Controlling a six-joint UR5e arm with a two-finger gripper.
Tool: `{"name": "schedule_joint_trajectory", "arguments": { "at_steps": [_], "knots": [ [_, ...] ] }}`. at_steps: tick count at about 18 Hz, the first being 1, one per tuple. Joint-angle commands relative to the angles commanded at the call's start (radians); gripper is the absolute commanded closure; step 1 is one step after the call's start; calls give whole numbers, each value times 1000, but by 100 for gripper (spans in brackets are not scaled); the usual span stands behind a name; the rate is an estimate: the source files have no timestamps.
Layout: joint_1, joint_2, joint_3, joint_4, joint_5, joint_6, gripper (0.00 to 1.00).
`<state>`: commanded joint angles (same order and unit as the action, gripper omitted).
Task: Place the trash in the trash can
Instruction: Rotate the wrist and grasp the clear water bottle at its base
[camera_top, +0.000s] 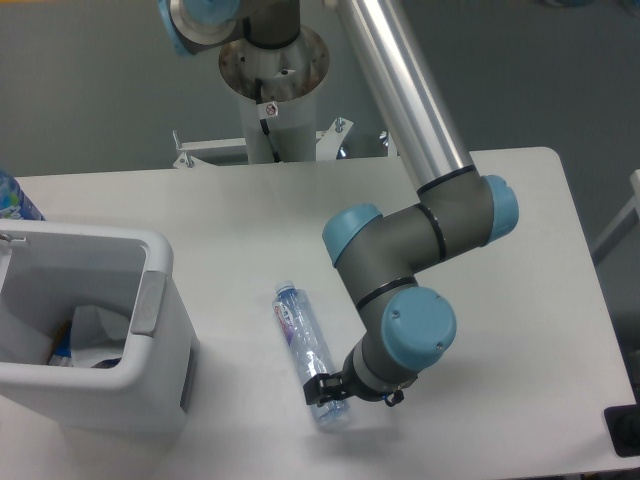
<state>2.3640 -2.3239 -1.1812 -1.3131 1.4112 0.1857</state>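
Claw (327, 392) low over the bottle's (303, 344) bottom end, lower centre of frame; its opening cannot be told; grip should straddle the bottle squarely before lifting toward the bin (160, 330), lower left.

White table (250, 220) with 1 lying bottle (305, 345), 1 trash can (150, 390).

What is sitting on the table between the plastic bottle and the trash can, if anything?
Nothing visible. The bottle lies flat on the table, and only bare tabletop separates it from the trash can to its left. The gripper is still above the bottle's bottom end, and nothing stands between those two either.
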Motion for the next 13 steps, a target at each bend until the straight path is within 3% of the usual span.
{"name": "schedule_joint_trajectory", "arguments": {
  "at_steps": [13],
  "knots": [
    [-25, -32, 0, 9, 58, -11, 1]
  ]
}}
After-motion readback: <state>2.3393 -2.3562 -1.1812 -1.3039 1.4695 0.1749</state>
